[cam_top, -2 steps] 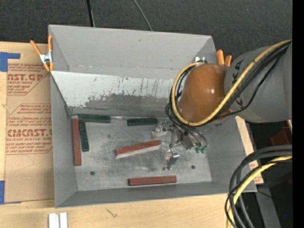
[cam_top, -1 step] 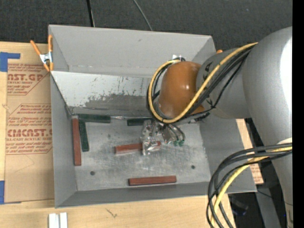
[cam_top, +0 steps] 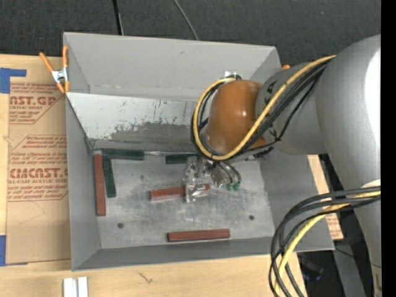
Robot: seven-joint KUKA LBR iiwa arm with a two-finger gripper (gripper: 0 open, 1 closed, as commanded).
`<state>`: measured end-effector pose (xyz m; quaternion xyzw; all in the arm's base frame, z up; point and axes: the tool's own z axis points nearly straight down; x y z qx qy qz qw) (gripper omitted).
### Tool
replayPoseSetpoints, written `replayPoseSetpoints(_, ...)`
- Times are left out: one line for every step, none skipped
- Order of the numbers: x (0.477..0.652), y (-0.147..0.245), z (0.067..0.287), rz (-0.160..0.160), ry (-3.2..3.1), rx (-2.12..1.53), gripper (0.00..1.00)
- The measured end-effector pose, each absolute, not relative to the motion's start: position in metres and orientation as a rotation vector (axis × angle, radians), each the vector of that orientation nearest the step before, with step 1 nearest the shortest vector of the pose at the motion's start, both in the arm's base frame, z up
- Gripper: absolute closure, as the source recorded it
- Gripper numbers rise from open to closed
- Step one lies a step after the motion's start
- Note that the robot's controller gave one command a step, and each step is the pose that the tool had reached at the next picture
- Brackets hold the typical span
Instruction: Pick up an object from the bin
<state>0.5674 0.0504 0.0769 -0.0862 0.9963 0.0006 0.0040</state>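
Observation:
My gripper is low over the middle of the bin floor, below the orange wrist cover. A short red-brown stick lies flat just to its left, and the stick's right end shows just past the gripper's metal tip. Whether the stick is gripped I cannot tell. A small green piece shows right beside the gripper on its right. A longer red-brown stick lies flat near the front wall, apart from the gripper.
Along the left wall lie an upright-running red-brown stick and a dark green stick. Two more dark green sticks lie at the foot of the back wall. The arm covers the bin's right side.

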Motion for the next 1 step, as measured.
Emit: replayPoseSetpoints(0.581,0.0474,0.2042,0.001,3.12,-0.343,1.0)
